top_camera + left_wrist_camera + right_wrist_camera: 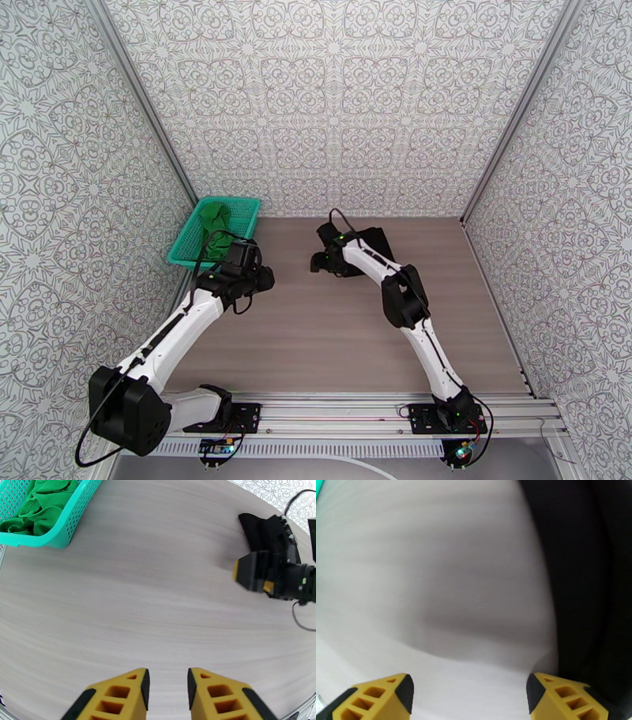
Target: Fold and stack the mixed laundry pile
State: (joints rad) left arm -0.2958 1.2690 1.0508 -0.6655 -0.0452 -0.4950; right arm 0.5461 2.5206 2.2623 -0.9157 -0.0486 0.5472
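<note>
Top external: left hand [243, 257] is extended toward the teal basket [180, 254]; right hand [322, 260] is angled in at the black garment [376, 237].
Left hand: fingers slightly parted, gripping nothing, above bare desk [332, 339].
Right hand: spread wide, empty, low over the desk, with the garment just beside its right finger.
Green T-shirt [215, 221]: crumpled inside the basket, far left.
Black garment: on the desk, partly hidden by the right arm.

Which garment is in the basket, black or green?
The green T-shirt: it lies bunched inside the teal mesh basket at the far left. The black garment lies out on the table, beside the open right gripper.
</note>
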